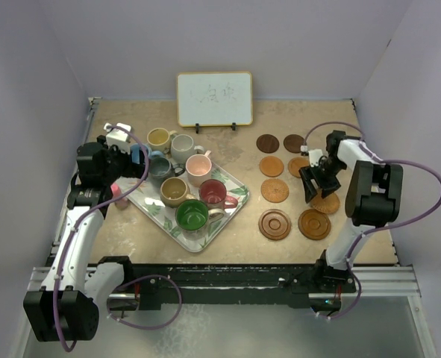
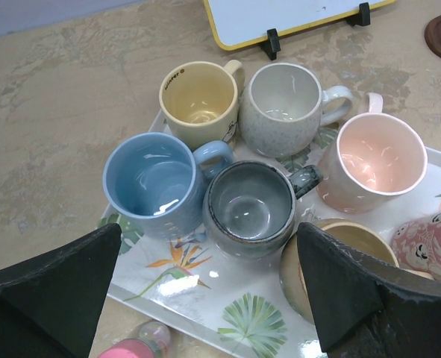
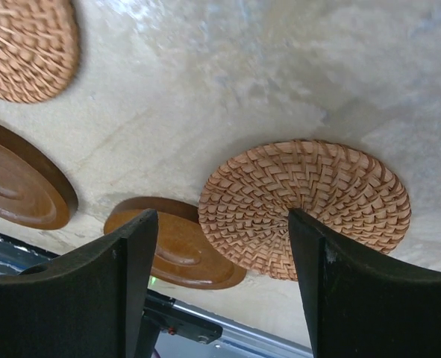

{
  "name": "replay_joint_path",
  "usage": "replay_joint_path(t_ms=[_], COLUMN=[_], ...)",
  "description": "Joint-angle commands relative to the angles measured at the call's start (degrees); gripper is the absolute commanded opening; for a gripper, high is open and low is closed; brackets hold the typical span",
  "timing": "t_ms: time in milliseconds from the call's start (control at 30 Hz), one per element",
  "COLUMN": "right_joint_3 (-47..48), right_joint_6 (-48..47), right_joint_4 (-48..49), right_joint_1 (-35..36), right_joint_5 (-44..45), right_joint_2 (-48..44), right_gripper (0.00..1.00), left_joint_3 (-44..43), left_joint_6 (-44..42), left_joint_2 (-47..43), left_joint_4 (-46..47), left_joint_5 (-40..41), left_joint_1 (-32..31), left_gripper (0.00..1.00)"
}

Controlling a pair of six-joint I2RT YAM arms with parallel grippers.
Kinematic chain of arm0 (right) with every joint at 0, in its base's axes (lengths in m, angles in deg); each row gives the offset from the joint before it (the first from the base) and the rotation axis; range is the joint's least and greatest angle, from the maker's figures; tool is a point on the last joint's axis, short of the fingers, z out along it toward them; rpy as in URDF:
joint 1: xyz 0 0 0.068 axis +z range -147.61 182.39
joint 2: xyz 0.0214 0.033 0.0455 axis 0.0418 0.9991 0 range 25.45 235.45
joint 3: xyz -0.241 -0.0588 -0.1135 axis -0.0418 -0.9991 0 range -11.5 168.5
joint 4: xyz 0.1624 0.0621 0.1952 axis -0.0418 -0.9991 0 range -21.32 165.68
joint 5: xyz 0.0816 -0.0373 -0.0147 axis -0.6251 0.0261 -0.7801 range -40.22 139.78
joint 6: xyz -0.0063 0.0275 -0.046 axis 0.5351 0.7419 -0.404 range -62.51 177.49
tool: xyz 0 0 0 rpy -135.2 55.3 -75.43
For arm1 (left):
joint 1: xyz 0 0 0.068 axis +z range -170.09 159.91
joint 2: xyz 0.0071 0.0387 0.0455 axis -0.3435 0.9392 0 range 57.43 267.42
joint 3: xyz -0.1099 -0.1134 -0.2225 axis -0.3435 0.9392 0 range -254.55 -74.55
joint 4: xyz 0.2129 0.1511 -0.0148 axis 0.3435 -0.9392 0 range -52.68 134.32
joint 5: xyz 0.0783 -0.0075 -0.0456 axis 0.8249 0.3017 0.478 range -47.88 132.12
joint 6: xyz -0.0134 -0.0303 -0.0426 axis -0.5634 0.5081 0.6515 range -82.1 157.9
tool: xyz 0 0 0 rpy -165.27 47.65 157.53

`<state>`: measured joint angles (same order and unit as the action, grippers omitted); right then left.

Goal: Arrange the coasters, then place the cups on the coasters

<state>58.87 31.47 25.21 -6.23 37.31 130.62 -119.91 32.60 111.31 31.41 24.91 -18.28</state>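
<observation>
Several cups stand on the leaf-patterned tray (image 1: 231, 212): yellow (image 2: 198, 101), off-white (image 2: 283, 108), pink (image 2: 373, 160), light blue (image 2: 153, 183), dark grey-blue (image 2: 250, 205), plus tan (image 1: 174, 190), red (image 1: 214, 192) and green (image 1: 192, 215). My left gripper (image 2: 209, 239) hangs open by the tray's back-left corner, holding nothing. Several coasters lie in two columns at the right, dark ones (image 1: 267, 142) at the back. My right gripper (image 3: 220, 224) is open just above a woven coaster (image 3: 306, 205), whose edge overlaps a wooden coaster (image 3: 171, 250).
A small whiteboard (image 1: 214, 98) stands on feet at the back of the table. A pink object (image 2: 134, 347) lies beside the tray's left edge. The table's front rail (image 3: 205, 328) runs close in front of the nearest coasters.
</observation>
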Motion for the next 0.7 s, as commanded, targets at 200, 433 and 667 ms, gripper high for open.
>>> replay_joint_path(t_ms=[200,433,667], right_joint_3=[1.2,1.9,3.5], right_joint_6=[2.7,3.5,4.5], right_joint_4=[3.3,3.8,4.2], right_joint_1=[6.4,7.8,9.1], right_joint_5=[-4.2,-5.8,-6.7], right_joint_2=[3.7,4.7,5.8], right_gripper=[0.73,0.73,0.73], left_joint_3=[-0.2,-0.1,-0.1], left_joint_6=[-0.8,-0.7,-0.6], left_joint_2=[-0.1,0.0,-0.2], left_joint_4=[2.5,2.5,2.4], left_joint_5=[0.3,0.2,0.2], left_joint_1=[-0.2,-0.2,-0.2], left_gripper=[0.97,0.97,0.97])
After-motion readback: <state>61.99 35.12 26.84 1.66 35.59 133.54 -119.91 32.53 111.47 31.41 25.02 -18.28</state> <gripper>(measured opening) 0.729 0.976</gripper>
